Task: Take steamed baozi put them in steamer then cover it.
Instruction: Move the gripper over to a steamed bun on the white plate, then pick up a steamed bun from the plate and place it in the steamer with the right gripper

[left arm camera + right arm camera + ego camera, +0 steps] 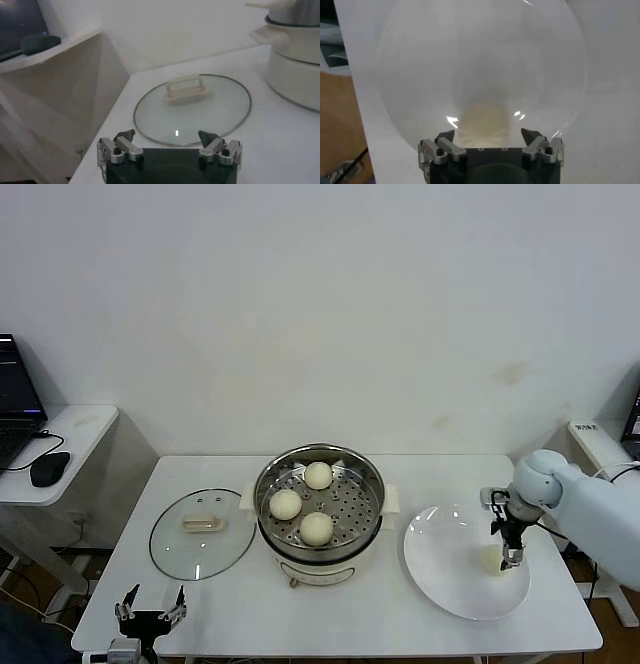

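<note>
1. Three steamed baozi (317, 529) already sit on the perforated tray inside the steamer (318, 514), so most of the loading looks done.
2. The fourth bun (485, 117) lies on the white plate (440, 579), directly beneath the right gripper (511, 561). In the right wrist view it shows as a pale cream mound between the spread fingertips (446, 136) and just ahead of them.
3. The right jaws stand released, one on each side of the bun; whether they touch it yet cannot be told.
4. What remains, judging from this layout: grasp the last bun, carry it to the steamer, then fit the cover (202, 533).
5. The cover lies flat on the table (250, 614), a clear glass disc with a metal rim and a cream handle (184, 89) at its centre. It rests just ahead of the left gripper (167, 138), beside the steamer.
6. The left gripper waits low at the table's near edge, jaws released and grasping nothing.
7. The buns look smooth, round and cream-white, probably soft enough to dent under a hard squeeze.
</note>
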`<action>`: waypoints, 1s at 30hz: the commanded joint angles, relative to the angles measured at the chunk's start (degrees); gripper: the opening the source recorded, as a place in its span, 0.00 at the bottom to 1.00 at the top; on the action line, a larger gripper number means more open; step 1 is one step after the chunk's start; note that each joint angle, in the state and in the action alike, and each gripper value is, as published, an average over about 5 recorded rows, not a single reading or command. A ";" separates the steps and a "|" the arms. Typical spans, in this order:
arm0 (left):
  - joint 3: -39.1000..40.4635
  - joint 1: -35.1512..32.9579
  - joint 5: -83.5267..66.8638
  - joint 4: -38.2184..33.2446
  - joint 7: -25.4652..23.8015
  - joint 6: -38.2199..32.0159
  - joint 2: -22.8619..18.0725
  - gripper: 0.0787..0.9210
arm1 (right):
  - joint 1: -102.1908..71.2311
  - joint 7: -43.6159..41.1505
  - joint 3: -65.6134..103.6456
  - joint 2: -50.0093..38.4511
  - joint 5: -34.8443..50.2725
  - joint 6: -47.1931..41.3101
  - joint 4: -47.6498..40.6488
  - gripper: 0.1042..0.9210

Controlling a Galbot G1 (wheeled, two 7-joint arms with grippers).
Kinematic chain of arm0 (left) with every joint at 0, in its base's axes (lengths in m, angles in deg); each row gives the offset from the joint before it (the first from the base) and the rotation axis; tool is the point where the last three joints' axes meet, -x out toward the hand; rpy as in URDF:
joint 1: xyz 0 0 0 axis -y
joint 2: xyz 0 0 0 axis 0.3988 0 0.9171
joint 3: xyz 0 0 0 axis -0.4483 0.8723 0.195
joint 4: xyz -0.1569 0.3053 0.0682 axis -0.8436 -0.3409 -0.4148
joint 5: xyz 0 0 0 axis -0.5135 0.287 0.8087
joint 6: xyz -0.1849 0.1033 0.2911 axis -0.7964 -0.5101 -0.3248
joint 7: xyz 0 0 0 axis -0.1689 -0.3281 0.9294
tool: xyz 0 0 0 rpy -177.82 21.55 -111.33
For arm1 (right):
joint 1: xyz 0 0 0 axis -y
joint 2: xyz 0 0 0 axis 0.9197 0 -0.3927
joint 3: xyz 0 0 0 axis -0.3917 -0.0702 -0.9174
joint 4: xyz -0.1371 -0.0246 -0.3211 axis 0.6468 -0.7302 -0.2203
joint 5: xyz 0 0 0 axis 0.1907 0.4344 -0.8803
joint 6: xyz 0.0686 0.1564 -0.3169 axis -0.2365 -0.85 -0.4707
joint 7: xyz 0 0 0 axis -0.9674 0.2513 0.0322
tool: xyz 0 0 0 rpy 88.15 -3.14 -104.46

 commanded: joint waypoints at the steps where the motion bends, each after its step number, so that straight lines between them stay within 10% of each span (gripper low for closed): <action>1: 0.05 -0.09 0.08 0.18 0.05 0.01 -0.06 0.88 | -1.12 0.29 0.37 0.43 -1.51 0.40 -0.58 0.88; 16: 0.38 -0.28 0.38 0.45 0.18 0.00 -0.33 0.88 | -2.30 2.14 0.63 0.28 -1.50 1.07 -1.46 0.88; 30: 0.48 -0.03 0.54 0.63 0.18 -0.03 -0.60 0.88 | -2.78 2.28 1.14 -0.12 -0.89 0.82 -1.06 0.62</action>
